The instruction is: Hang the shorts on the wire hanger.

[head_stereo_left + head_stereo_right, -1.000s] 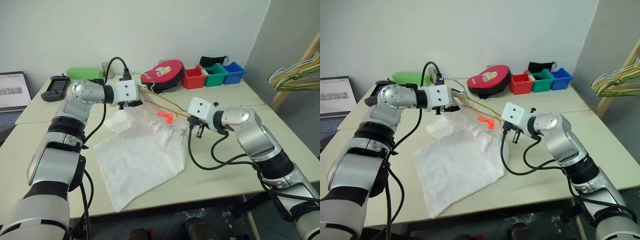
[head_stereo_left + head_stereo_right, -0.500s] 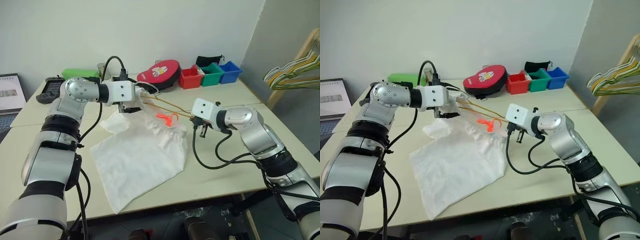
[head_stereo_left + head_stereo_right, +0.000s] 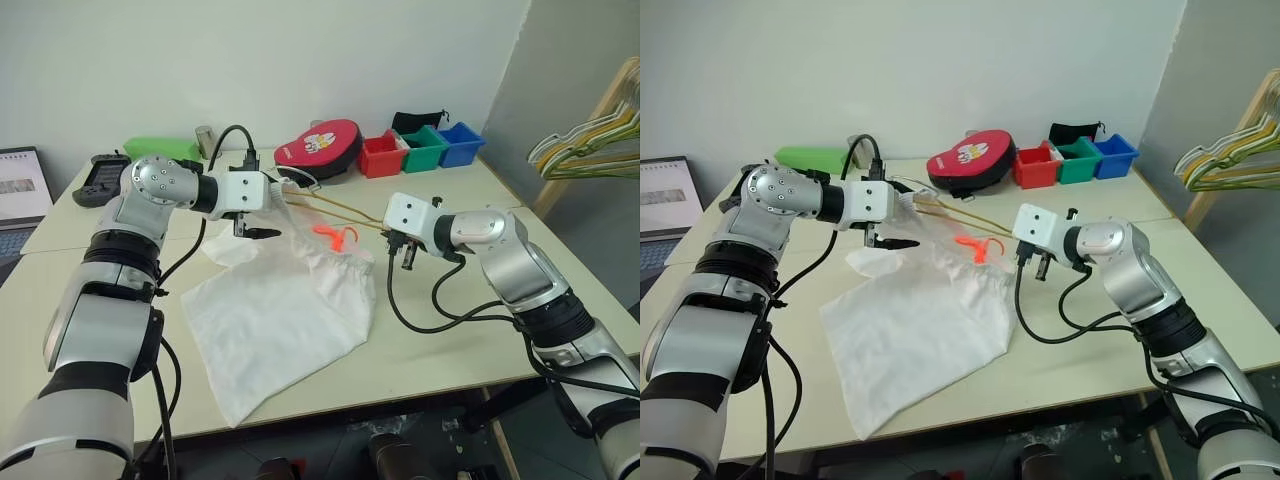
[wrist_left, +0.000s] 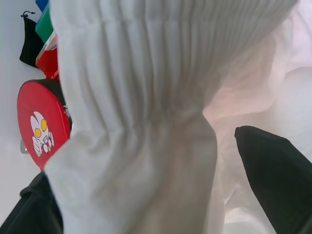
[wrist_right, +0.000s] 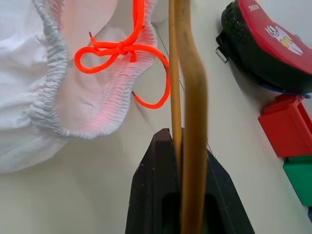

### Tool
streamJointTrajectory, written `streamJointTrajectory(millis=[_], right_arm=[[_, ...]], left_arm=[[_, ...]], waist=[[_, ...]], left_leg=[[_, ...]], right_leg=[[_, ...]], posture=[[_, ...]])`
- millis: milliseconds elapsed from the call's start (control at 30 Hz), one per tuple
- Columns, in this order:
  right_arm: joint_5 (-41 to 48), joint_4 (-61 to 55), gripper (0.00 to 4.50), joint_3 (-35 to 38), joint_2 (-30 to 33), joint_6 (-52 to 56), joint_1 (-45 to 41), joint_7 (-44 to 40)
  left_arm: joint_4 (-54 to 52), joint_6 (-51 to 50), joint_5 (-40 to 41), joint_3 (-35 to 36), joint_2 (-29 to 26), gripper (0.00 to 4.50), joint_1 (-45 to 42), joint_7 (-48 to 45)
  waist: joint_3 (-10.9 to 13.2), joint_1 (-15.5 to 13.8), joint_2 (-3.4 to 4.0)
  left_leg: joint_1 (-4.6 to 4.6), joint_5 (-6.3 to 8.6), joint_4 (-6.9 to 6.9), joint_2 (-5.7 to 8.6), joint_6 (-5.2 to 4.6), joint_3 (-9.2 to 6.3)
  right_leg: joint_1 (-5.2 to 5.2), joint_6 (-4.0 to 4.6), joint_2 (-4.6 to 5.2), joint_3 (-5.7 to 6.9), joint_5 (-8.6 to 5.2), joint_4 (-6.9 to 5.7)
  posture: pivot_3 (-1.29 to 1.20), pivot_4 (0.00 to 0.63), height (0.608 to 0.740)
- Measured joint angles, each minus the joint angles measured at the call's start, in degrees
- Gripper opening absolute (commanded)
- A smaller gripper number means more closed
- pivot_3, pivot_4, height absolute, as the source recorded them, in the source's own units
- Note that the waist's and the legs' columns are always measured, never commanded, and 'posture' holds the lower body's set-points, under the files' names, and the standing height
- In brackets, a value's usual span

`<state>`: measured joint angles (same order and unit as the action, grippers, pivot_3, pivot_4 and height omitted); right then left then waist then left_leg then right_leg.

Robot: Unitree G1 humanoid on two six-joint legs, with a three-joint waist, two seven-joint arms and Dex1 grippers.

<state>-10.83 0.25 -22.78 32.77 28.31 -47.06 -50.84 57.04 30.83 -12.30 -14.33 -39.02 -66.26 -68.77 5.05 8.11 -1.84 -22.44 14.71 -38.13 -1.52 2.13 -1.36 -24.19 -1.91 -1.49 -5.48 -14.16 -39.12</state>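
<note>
Black fingers of the right gripper (image 5: pixel 187 161) are pinching the wire hanger (image 5: pixel 192 97) tightly, its yellow-gold wire running from them leftward toward the left gripper and the waistband. The left gripper (image 3: pixel 895 238) is standing with its fingers (image 4: pixel 275 180) spread wide, with the gathered white waistband filling the gap between them; whether either finger is pressing the cloth I cannot tell, though it looks loose rather than held.

The shorts (image 3: pixel 280 320) are lying mostly flat in the middle of the table, trailing toward the near edge, with the waistband bunched up by the hanger and the orange drawstring (image 5: pixel 122 53) lying just beside the wire. The hanger's far end is sitting at the left gripper, apparently among the waistband folds.

My worry is that, with the left fingers open, the thin fabric is sliding off the wire before it is properly threaded. A regrasp may catch only one layer, or the drawstring, and drag the waistband askew. Pulling with the right arm could also slip the wire out of the cloth.

Along the far edge are sitting a red round case (image 3: pixel 325 145), red, green and blue bins (image 3: pixel 425 150), a green box (image 3: pixel 160 147) and a black handheld device (image 3: pixel 100 175); a laptop (image 3: pixel 20 200) is at the far left corner. None is crowding the work. Thicker hangers (image 3: pixel 590 150) are hanging off to the right, well apart.
</note>
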Motion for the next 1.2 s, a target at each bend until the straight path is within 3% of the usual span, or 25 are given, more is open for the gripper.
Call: streamJointTrajectory(millis=[167,233,467,667,767,1200], right_arm=[[-2.7,0.0,0.00,-0.5,0.4,-4.0,-0.2,1.0],[-3.6,0.0,0.00,-0.5,0.3,-4.7,-0.2,1.1],[-4.2,0.0,0.00,-0.6,0.1,-5.5,-0.2,1.1],[-4.1,0.1,0.00,-0.4,0.0,-5.4,-0.2,0.7],[-3.9,0.1,0.00,-0.4,-0.2,-4.9,-0.2,0.3],[-3.7,0.7,0.00,-0.4,-0.4,-4.8,-0.2,-0.3]], left_arm=[[1.8,0.6,-1.1,0.0,0.3,2.81,-1.4,0.9],[2.2,0.6,-1.3,-0.1,0.4,2.59,-1.4,1.7],[3.6,0.8,-1.5,-0.1,0.5,2.47,-1.8,3.0],[3.7,2.1,-2.6,-0.5,0.4,1.32,-2.0,2.9],[3.7,2.0,-2.3,-0.3,0.5,1.57,-2.0,3.0],[3.3,1.6,0.0,1.0,0.5,4.34,-2.1,0.5]], waist=[[0.0,0.1,0.00],[0.0,0.1,0.00],[0.0,0.1,0.00],[0.0,0.1,0.00],[0.0,0.1,-0.01],[0.0,0.1,-0.01]], left_leg=[[0.01,0.00,0.00,0.00,0.00,0.01],[0.01,0.00,0.00,-0.01,0.00,-0.01],[0.00,0.00,-0.01,0.00,0.00,0.00],[0.01,0.00,-0.01,0.00,0.00,0.00],[0.01,0.00,-0.02,0.00,0.00,-0.01],[0.01,0.00,-0.03,0.00,0.00,-0.01]], right_leg=[[0.00,0.01,0.00,0.00,0.01,-0.01],[-0.01,0.01,0.00,0.01,0.01,-0.02],[0.00,0.02,0.00,0.00,0.01,-0.02],[0.00,0.07,0.00,0.00,0.04,-0.03],[0.01,0.06,0.00,0.00,0.04,-0.03],[0.01,0.15,0.00,0.00,0.09,-0.04]], posture=[[-0.08,0.000,0.740],[-0.08,0.000,0.740],[-0.08,0.000,0.740],[-0.07,0.000,0.740],[-0.07,0.000,0.740],[-0.06,0.000,0.740]])
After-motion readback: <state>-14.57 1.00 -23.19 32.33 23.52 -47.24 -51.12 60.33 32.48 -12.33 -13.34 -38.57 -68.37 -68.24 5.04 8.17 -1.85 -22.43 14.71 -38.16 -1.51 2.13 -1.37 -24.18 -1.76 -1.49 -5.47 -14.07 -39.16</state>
